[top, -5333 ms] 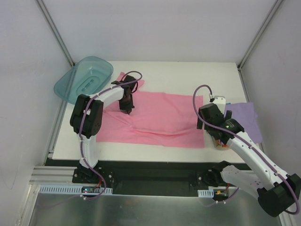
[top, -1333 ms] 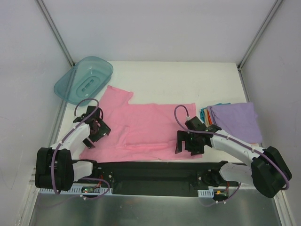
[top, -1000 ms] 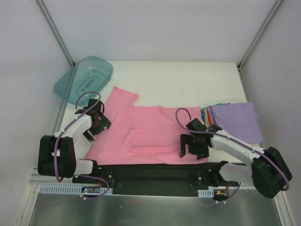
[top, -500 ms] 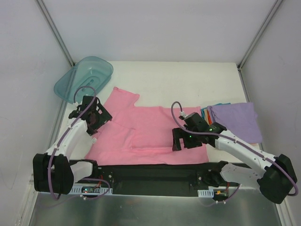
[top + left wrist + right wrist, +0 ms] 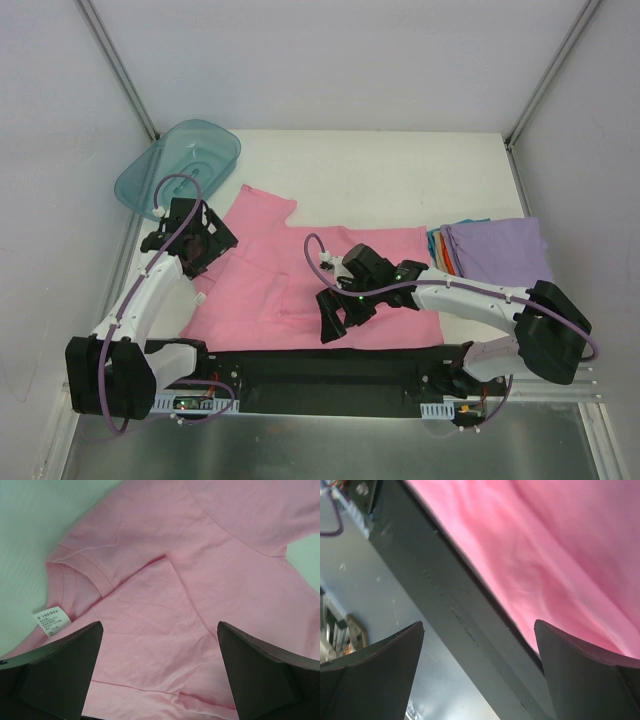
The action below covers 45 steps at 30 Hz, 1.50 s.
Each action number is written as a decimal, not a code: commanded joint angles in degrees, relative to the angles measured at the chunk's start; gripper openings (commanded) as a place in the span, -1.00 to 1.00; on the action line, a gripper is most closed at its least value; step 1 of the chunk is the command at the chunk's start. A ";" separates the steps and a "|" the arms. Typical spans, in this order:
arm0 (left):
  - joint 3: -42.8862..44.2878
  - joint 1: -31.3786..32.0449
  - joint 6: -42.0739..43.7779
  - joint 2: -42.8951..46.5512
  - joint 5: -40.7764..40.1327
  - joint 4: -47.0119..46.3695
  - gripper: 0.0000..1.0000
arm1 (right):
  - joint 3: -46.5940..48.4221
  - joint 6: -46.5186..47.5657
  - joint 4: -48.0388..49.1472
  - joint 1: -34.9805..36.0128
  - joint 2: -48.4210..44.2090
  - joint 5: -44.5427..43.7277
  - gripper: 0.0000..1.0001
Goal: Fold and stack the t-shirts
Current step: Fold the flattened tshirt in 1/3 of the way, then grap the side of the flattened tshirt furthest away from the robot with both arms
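Your left gripper [image 5: 206, 247] and right gripper [image 5: 336, 322] gape empty over the pink t-shirt [image 5: 300, 262]; straddling the near hem, the right could miss the cloth.

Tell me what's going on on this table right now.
Two robot arms are working on a bubblegum-pink cloth t-shirt that lies spread out and slightly rumpled on the white table. The left gripper hovers open over the collar end, near the small white neck label. The right gripper is open over the near hem at the table's edge. Neither holds cloth. A stack of folded shirts, lavender on top, sits to the right, and a translucent teal plastic tub is at the far left.
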State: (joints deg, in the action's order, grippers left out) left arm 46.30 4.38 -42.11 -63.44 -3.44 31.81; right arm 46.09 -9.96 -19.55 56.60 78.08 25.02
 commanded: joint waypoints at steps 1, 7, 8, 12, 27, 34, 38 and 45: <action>1.95 -0.60 1.59 -1.69 -0.34 0.00 0.98 | 2.78 3.44 5.66 2.72 2.15 7.50 0.93; 1.68 -0.60 1.94 -2.83 -0.51 -0.08 0.99 | 5.50 7.05 5.14 2.82 8.12 4.09 0.93; 1.60 -0.60 1.85 -2.83 -0.60 0.00 0.99 | 5.85 7.14 5.22 2.29 8.83 2.95 0.93; 1.68 -0.60 1.85 -2.92 -0.60 -0.08 0.98 | 8.49 6.62 6.10 -0.43 13.57 0.57 0.93; 6.86 -0.34 3.70 -3.09 5.54 -1.57 0.98 | 11.30 8.20 -1.26 -4.04 6.06 -9.88 0.93; 16.52 5.79 5.54 -13.52 3.71 -3.07 0.99 | 8.50 2.86 -6.11 -13.23 -8.99 -30.09 0.93; 27.57 7.66 4.58 -23.11 -3.22 -2.55 0.99 | 6.30 -4.10 -9.27 -23.53 -14.53 -32.93 0.93; 47.89 7.75 6.07 -43.33 -8.95 1.93 0.80 | 3.57 -2.53 -12.70 -30.49 -20.08 -34.42 0.93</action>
State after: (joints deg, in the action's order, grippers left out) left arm 84.62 12.32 -37.91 -99.50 -6.92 30.59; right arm 50.04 -11.99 -27.86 27.42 59.55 -6.37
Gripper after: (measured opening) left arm 0.927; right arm 0.966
